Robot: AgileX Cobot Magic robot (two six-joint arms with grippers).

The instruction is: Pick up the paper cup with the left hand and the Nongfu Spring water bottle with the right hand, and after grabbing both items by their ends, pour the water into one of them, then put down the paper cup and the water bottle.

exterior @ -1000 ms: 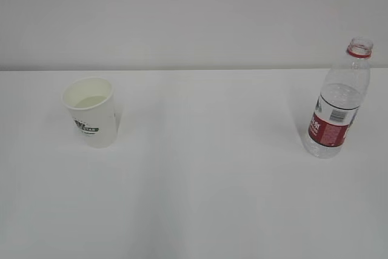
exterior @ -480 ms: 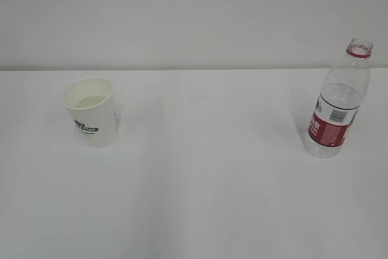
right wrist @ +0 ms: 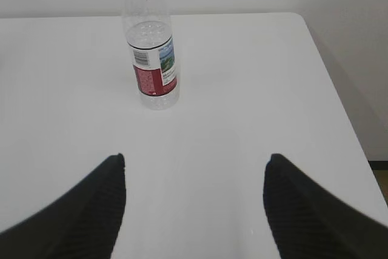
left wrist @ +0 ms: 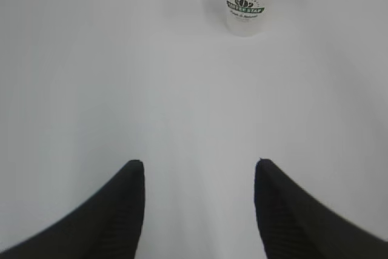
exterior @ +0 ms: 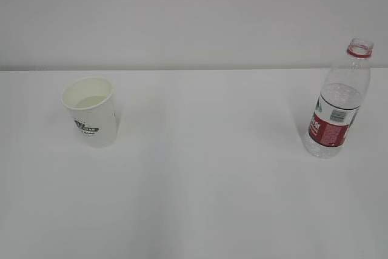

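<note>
paper cup (exterior: 90,111): upright, water (exterior: 92,100) inside | bottle (exterior: 337,102): uncapped, part-filled

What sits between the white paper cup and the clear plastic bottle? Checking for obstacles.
Nothing: only bare white table separates paper cup from bottle, seen in the exterior view.

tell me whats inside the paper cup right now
The paper cup stands upright and open-topped. The exterior view shows its cream inner wall and what looks like a low pool of clear liquid. The bottom itself is not clearly visible.
</note>
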